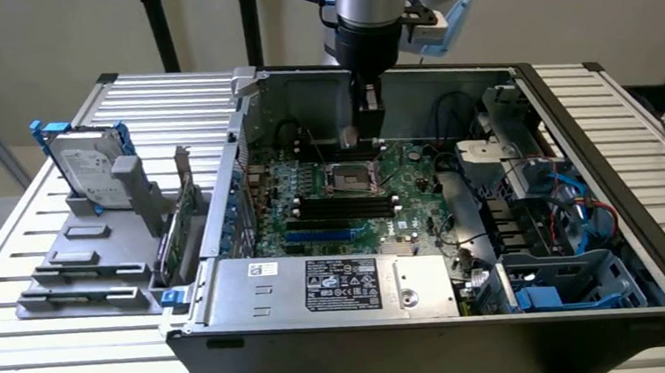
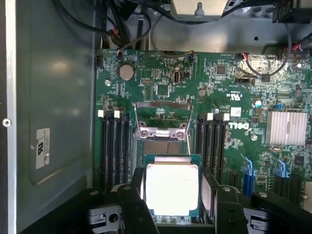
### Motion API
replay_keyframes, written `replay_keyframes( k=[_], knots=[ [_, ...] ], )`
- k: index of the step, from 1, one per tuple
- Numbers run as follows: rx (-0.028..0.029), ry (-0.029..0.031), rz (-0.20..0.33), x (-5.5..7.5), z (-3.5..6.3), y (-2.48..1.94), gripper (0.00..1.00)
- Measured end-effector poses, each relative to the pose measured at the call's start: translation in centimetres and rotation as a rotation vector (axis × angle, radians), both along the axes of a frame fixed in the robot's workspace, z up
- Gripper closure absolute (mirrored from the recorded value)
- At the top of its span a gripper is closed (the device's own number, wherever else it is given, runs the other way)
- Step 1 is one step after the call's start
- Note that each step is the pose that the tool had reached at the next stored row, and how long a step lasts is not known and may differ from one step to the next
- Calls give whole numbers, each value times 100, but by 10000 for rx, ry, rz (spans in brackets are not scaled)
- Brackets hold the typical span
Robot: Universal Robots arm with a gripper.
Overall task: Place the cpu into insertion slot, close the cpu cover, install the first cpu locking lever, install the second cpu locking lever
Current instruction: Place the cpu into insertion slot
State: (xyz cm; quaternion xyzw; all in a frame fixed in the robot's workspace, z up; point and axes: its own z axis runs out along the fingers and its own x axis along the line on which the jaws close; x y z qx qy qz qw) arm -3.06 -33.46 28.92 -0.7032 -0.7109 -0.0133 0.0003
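Observation:
The cpu (image 2: 171, 187), a flat square chip with a bright silver top on a green rim, sits between my gripper's (image 2: 173, 204) two black fingers (image 2: 132, 207), which press on its two opposite edges. It hangs just above the green board (image 2: 234, 78), close to the insertion slot (image 2: 161, 145), a dark square socket with a metal rim. The cpu cover (image 2: 163, 111) stands swung up, a thin silvery frame on the slot's far side. In the exterior view my gripper (image 1: 359, 135) reaches down into the computer case, just above the insertion slot (image 1: 353, 178).
Black memory slots (image 2: 114, 146) flank the socket on both sides. A finned heatsink (image 2: 287, 127) and blue connectors (image 2: 248, 170) lie to one side. Case walls (image 1: 239, 131), a power supply (image 1: 329, 285) and a cabled drive bay (image 1: 549, 223) hem in the board. A hard drive (image 1: 88, 166) stands outside the case.

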Motion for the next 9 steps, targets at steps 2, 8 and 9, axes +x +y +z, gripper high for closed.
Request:
replay_keyframes(
  k=[2,8,9],
  knots=[
    [-4,83,-1,0,-16,-1,46],
    [-5,132,-3,2,-120,-1,46],
    [-4,132,-2,4,-140,-1,46]
  ],
)
